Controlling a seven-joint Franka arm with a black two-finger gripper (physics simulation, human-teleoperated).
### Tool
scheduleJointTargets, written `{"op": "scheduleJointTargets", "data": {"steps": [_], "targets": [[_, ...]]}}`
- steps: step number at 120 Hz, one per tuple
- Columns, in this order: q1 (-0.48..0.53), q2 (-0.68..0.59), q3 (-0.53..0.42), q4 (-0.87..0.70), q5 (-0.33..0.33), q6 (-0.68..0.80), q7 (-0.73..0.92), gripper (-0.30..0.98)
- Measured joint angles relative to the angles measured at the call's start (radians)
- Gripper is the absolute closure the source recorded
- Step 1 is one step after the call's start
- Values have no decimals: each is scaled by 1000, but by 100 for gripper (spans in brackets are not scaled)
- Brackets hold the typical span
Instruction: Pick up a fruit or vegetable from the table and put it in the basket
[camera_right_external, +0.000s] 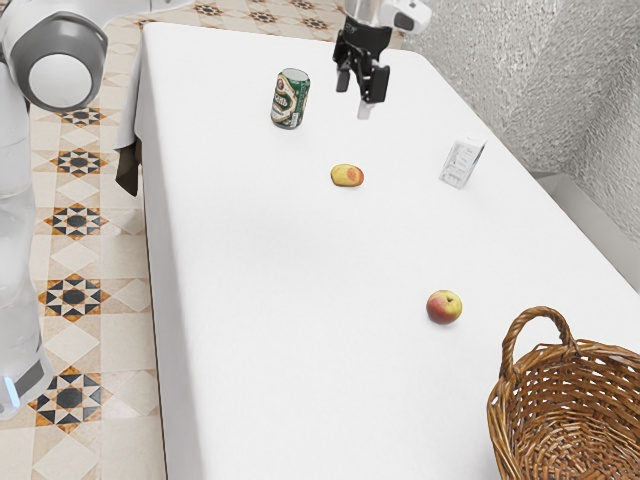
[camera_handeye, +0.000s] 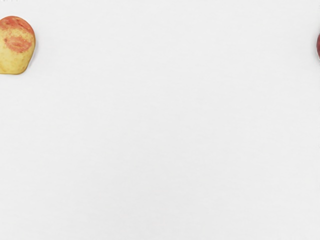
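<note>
While we are holding the claw (camera_right_external: 359, 94) raised over the table (camera_right_external: 260, 300), its fingers are standing wide with nothing between them. We are judging the approach to be the step in hand, with the yellow-red fruit (camera_right_external: 347, 176) as the likelier pick. It is lying towards the table's far end, between the two long edges, and in the exterior view we are seeing it below the claw. Its long axis is running roughly crosswise, from one long edge towards the other, so we are reckoning on turning the fingers to close over its narrow sides. From the wrist view we are reading that it is lying off to one side of the hand camera's aim, opposite a dark red sliver (camera_handeye: 318, 46), probably the apple (camera_right_external: 444, 307); a sideways shift is therefore needed before any lowering. Around the fruit we are finding open cloth, the can (camera_right_external: 290, 98) and the white carton (camera_right_external: 463, 162) standing well apart from it. For the carry, we are expecting to pass above the apple towards the basket (camera_right_external: 495, 420), and a low path could be knocking its handle.
</note>
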Motion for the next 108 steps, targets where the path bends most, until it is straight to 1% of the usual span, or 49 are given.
{"op": "scheduleJointTargets", "data": {"steps": [26,44,50,62,65,70,77,83,102,108], "targets": [[1,-1,1,2,-3,-1,0,0],[0,-13,11,198,-5,-56,0,0],[-15,-13,32,222,-4,-69,0,0],[-67,28,144,227,-5,-85,0,0],[-51,48,165,227,-5,-85,0,0],[2,83,185,226,-7,-82,0,0],[73,121,196,226,-12,-68,0,0],[110,154,200,226,-21,-52,0,0],[136,219,201,224,-38,-3,0,0],[137,243,201,223,-58,19,0,0]]}}
